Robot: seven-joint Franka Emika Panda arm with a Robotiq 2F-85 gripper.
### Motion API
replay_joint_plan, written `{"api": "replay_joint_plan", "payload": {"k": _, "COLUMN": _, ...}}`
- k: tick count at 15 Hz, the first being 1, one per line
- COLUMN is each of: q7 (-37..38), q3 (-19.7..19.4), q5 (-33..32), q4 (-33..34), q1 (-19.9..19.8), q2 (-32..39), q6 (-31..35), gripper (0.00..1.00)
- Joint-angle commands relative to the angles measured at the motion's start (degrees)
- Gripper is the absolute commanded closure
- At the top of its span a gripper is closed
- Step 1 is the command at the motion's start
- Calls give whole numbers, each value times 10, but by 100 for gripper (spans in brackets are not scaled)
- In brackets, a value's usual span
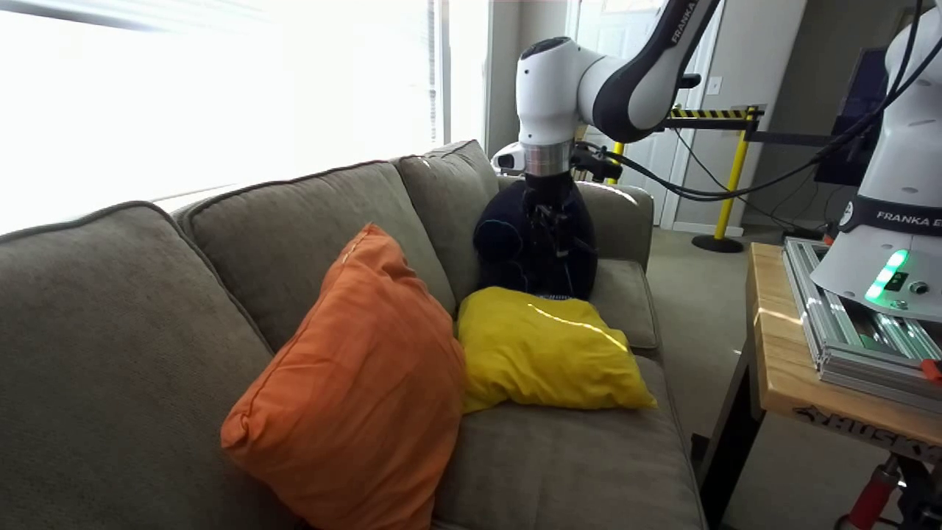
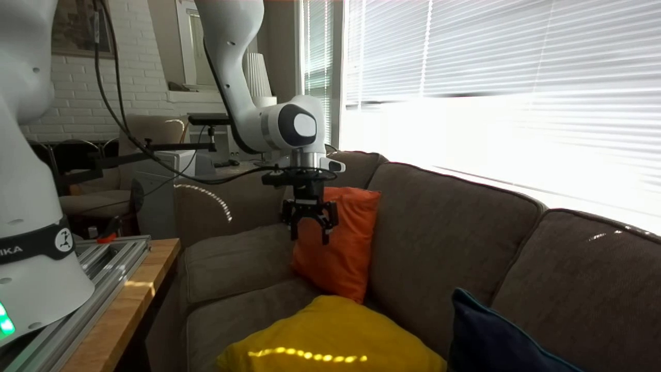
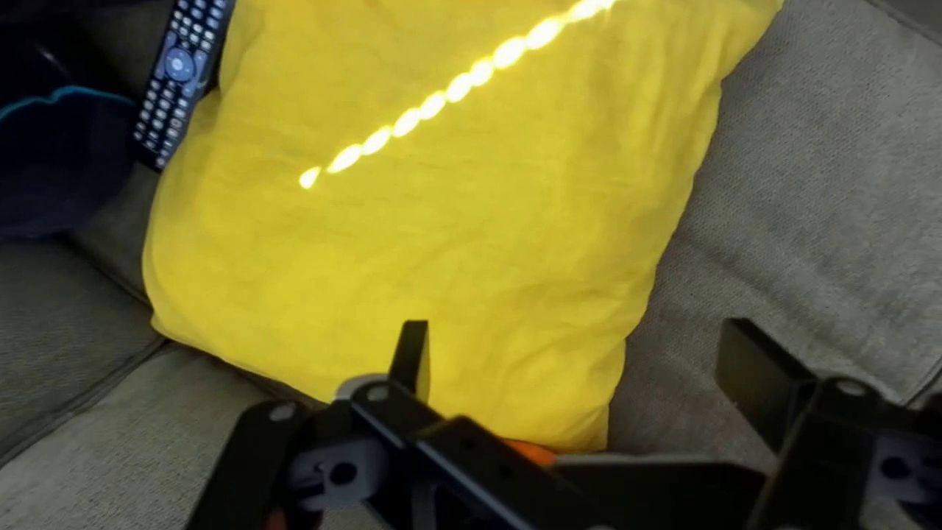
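Note:
My gripper is open and empty, pointing down above the sofa. In both exterior views the gripper hangs in the air. A yellow pillow lies flat on the seat below it. An orange pillow leans on the backrest; only a sliver shows in the wrist view. A dark blue pillow rests beyond the yellow one. A black remote lies between the blue and yellow pillows, touching the yellow edge.
The grey-brown sofa stands below a bright window with blinds. A wooden table bears the robot's base. A yellow barrier post stands behind. Cables hang from the arm.

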Motion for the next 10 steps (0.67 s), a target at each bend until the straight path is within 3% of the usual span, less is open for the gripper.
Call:
{"api": "replay_joint_plan", "payload": {"k": 1, "q7": 6, "q3": -20, "q5": -15, "q4": -4, "q1": 26, "q2": 8, "q6": 14, "gripper": 0}}
{"api": "replay_joint_plan", "payload": {"k": 5, "q7": 20, "q3": -37, "q5": -58, "q4": -5, "q1": 51, "q2": 29, "q6": 34, "gripper": 0}}
{"api": "replay_joint_plan", "payload": {"k": 7, "q7": 134, "q3": -119, "q5": -185, "q4": 5, "q1": 125, "q2": 42, "q6": 62, "gripper": 0}}
{"api": "replay_joint_plan", "payload": {"k": 8, "q7": 179, "q3": -121, "q5": -222, "q4": 12, "q1": 122, "q2": 55, "q6": 67, "gripper": 0}}
{"api": "replay_joint_plan", "payload": {"k": 9, "q7": 219, "q3": -147, "q5": -254, "q4": 13, "q1": 144, "q2": 61, "q6": 83, "gripper": 0}}
{"api": "replay_joint_plan", "payload": {"k": 10, "q7": 247, "q3": -149, "q5": -254, "q4": 13, "q1": 147, "q2": 71, "q6": 83, "gripper": 0}}
